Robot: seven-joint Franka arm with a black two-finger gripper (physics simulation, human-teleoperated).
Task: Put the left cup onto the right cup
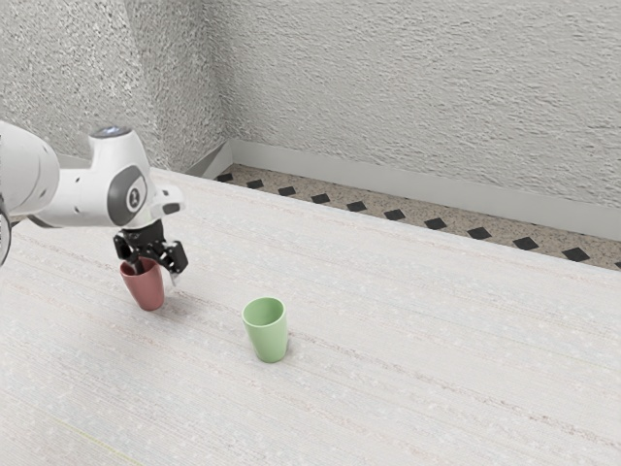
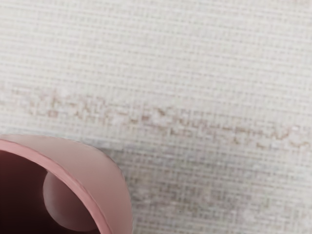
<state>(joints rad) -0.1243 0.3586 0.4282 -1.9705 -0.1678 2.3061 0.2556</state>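
The gripper [image 1: 148, 263] sits right at the rim of the red cup [image 1: 145, 288], at the exterior view's left; whether it is clenched on the rim or released cannot be told. The green cup [image 1: 266, 330] stands upright on the table [image 1: 417, 320], nearer and to the right, apart from the red one. The wrist view looks down into the red cup's [image 2: 85, 173] dark inside, with the pale woven table [image 2: 195, 73] beyond.

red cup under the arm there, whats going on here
The robot arm's black two-finger gripper is down at the rim of the red tapered plastic cup. The light green plastic cup stands upright on the pale table to the exterior view's right, apart and untouched. Nothing is stacked yet.
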